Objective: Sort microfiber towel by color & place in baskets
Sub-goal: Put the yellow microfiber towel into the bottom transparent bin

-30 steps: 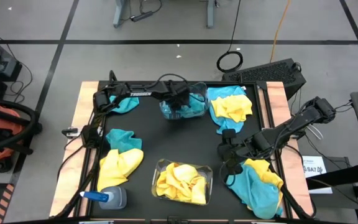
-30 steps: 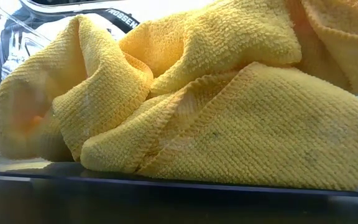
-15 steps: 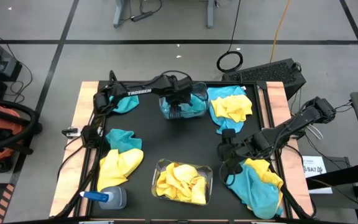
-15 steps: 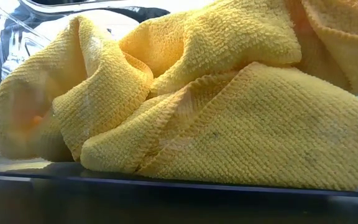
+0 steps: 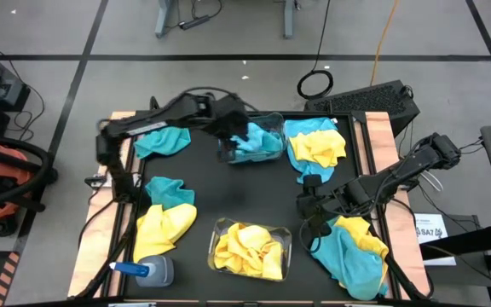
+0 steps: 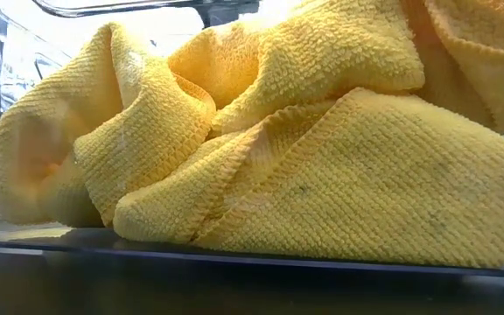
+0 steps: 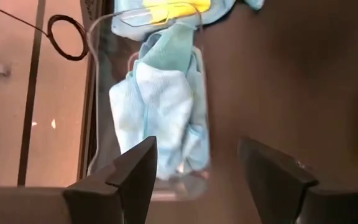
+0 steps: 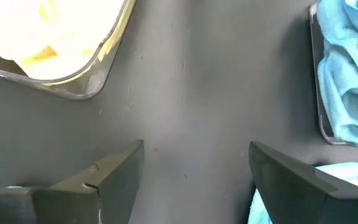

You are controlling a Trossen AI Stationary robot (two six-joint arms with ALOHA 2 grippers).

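The far basket (image 5: 251,141) (image 7: 199,81) holds turquoise microfiber towels (image 7: 160,124). My left gripper (image 5: 228,126) (image 7: 194,180) hangs open above that basket's left part, with nothing between its fingers. The near basket (image 5: 251,249) (image 6: 234,254) is filled with yellow towels (image 6: 304,157). My right gripper (image 5: 308,211) (image 8: 194,168) stands open over bare mat, to the right of the near basket and beside a turquoise-and-yellow towel pile (image 5: 354,249). More loose towels lie at the far left (image 5: 162,141), near left (image 5: 164,215) and far right (image 5: 315,145).
A clear spray bottle with a blue cap (image 5: 147,271) lies at the near left corner. Bare black mat (image 5: 241,192) lies between the two baskets. Wooden strips (image 5: 99,213) border the mat on the left and right. A cable ring (image 5: 314,84) lies on the floor beyond.
My left gripper has risen out of the far basket and drawn back a little toward the table's left edge, its arm now lifted higher. The turquoise towel it was down on stays bunched in the far basket.
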